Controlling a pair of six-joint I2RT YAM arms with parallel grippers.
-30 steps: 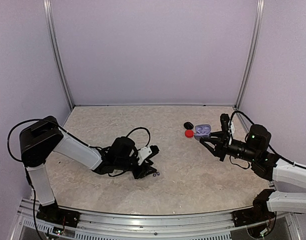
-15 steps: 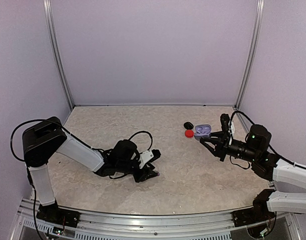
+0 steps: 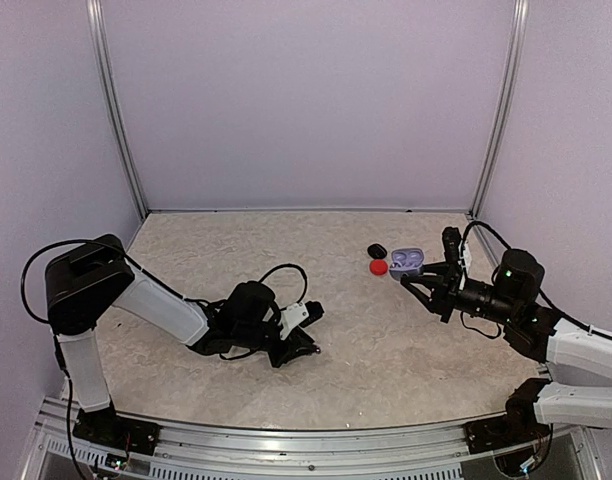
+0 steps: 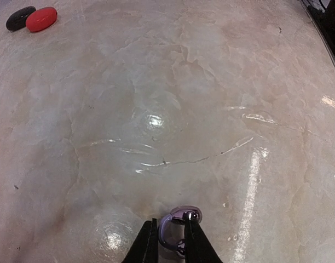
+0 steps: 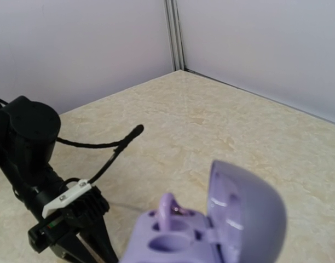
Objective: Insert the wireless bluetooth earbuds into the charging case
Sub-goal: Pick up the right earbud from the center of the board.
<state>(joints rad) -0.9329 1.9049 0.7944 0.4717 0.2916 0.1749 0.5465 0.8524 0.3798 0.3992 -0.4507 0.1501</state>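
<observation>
A small purple earbud (image 4: 181, 213) lies on the table, filling the gap between my left gripper's (image 4: 168, 233) black fingers, which are closing on it. In the top view the left gripper (image 3: 306, 346) is low over the table and hides the earbud. My right gripper (image 3: 418, 277) holds the purple charging case (image 3: 407, 262) above the table at the right. The case (image 5: 238, 219) has its lid open. One purple earbud (image 5: 166, 211) stands in one socket and the socket beside it is empty. The right fingers themselves are below the wrist view's edge.
A red rounded case (image 3: 378, 267) and a black one (image 3: 376, 249) lie closed on the table just left of the held case; the left wrist view has the red case (image 4: 41, 18) and the black case (image 4: 20, 17) far off. The left arm's cable (image 3: 276, 268) loops above its wrist.
My left gripper has sunk and shifted slightly right onto the loose earbud, and its jaws have narrowed around it. The right arm and the case have not moved.
</observation>
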